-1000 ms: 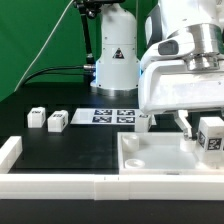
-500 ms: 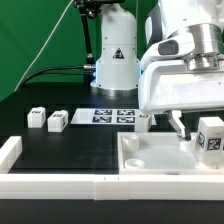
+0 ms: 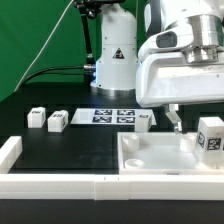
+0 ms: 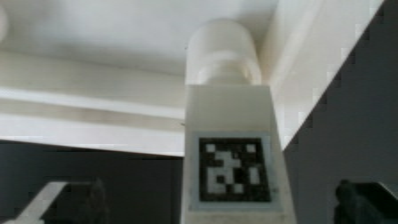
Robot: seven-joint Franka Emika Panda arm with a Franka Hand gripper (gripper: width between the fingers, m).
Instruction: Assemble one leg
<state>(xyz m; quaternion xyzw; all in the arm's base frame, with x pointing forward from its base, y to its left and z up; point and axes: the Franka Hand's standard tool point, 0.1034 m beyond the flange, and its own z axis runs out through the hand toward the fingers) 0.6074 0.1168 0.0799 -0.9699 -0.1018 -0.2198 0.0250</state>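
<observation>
The leg (image 3: 210, 136) stands upright inside the rimmed white panel (image 3: 150, 162), at its corner toward the exterior view's right, seemingly seated in a socket there. The pincer (image 4: 214, 205) hangs above the panel, its fingers (image 4: 63, 200) spread wide, gripping nothing. Spare blocks (image 3: 57, 121) sit on the bench (image 3: 70, 145) outside the panel.

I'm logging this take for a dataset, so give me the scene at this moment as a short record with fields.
hand: open, holding nothing
leg: upright at the panel's corner on the exterior view's right, clear of both fingers
leg seating: cannot tell
panel: white, raised rim, flat on the table
loose legs: three on the table, two at the exterior view's left, one by the marker board
marker board: flat, behind the panel
</observation>
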